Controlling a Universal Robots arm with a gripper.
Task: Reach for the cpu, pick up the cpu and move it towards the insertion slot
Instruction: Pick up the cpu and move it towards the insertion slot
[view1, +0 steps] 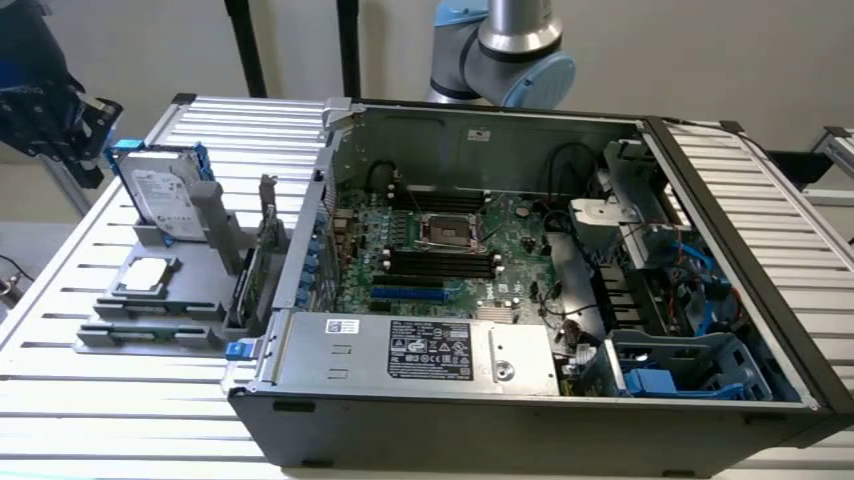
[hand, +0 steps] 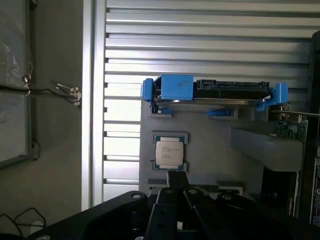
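The gripper (hand: 177, 181) hangs over the grey holder (view1: 200, 305) beside the open computer case (view1: 400, 410), its jaws closed together on nothing. The cpu (hand: 170, 152) lies flat in its holder recess, metal top up, just ahead of the jaw tips and clear of them, below the upright hard drive (hand: 220, 92). The insertion slot (view1: 451, 232) sits well apart, on the motherboard inside the case.
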